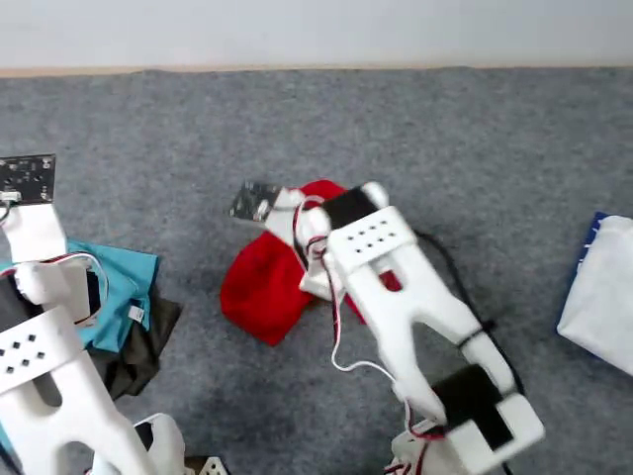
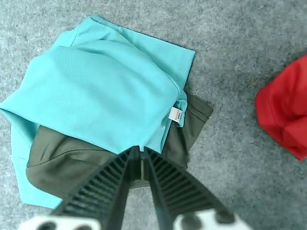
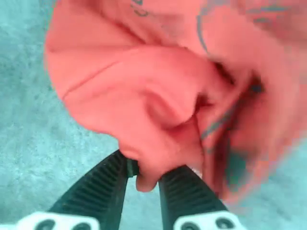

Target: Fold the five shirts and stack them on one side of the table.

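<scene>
Red shirt: a fold is pinched between the jaws of the right gripper, the rest crumpled mid-table. The left gripper, jaws pressed together, hangs over the teal shirt lying on a dark shirt. Folding the red shirt appears underway. The next move likely calls for drawing the pinched fold across flat.

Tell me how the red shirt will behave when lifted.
Probably floppy: the red shirt lies crumpled in soft folds, so it should sag when lifted. Likely light too, since the right gripper holds it by one small pinch of fabric.
</scene>
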